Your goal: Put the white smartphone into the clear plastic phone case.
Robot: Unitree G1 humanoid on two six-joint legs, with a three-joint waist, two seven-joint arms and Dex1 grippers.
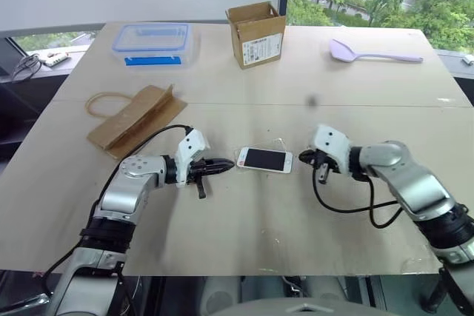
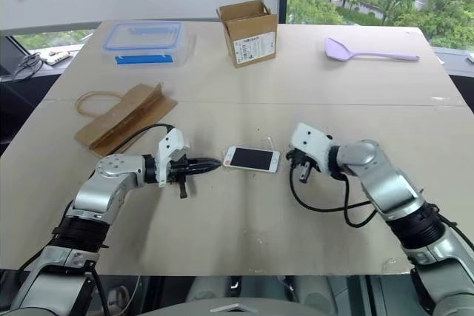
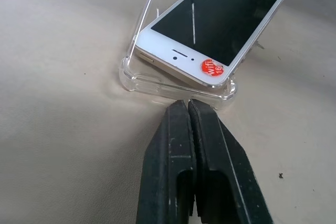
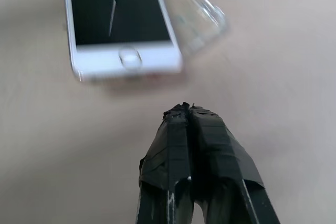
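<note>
The white smartphone lies screen up at the middle of the table, an orange sticker near its earpiece end. It rests askew on the clear plastic phone case, whose far side sticks out beyond the phone. My left gripper is shut and empty, its tips right at the case's near end wall. My right gripper is shut and empty too, and sits a short way off the phone's home-button end, apart from it.
A brown paper bag lies at the left. At the back are a clear food box with a blue lid and an open cardboard box. A lilac spoon lies far right.
</note>
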